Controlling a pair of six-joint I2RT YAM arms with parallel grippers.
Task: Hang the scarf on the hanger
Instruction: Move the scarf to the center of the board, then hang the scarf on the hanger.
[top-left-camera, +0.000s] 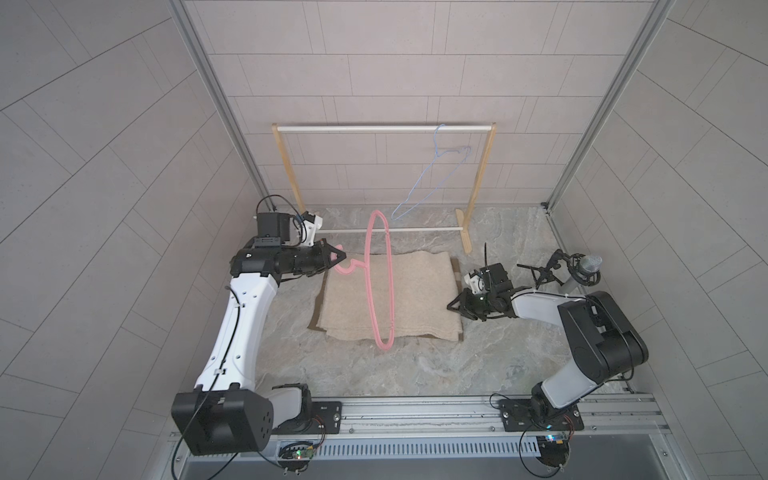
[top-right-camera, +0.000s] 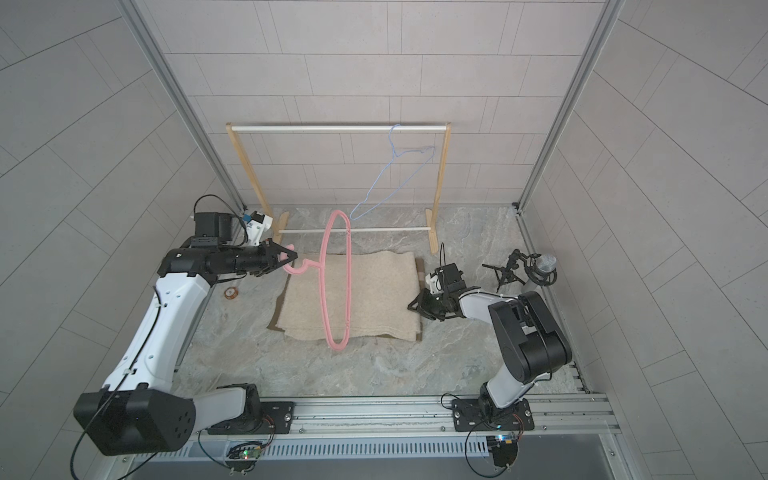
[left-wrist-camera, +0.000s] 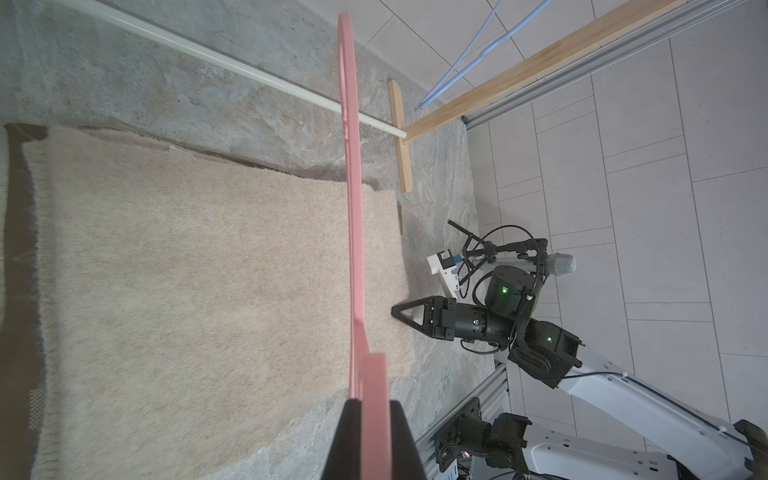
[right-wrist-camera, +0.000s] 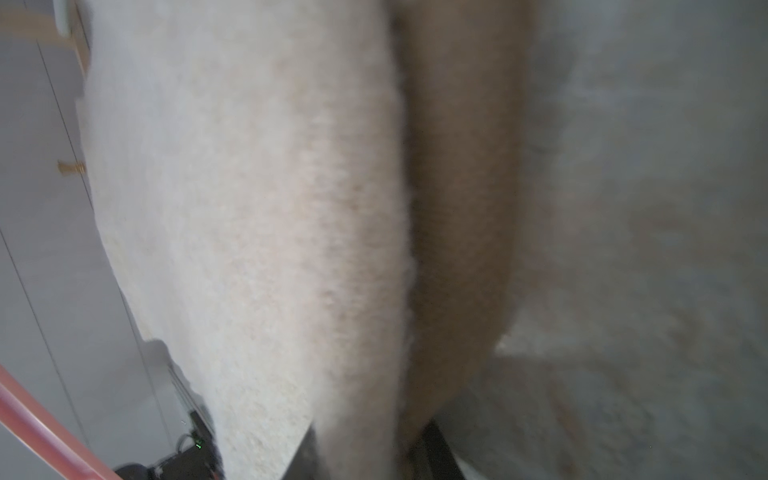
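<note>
Left fingers (left-wrist-camera: 345, 449) clamp pink hanger (left-wrist-camera: 353, 208); right fingers (right-wrist-camera: 440, 461) pinch scarf (right-wrist-camera: 249, 208).

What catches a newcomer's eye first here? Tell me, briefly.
The pink hanger stands on edge above the beige scarf spread on the table, its hook clamped in the left gripper. Next, the right gripper pinches the scarf's right edge.

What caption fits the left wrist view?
Left gripper holds the pink hanger by its hook over the flat beige scarf; right gripper grips the scarf's edge.
</note>
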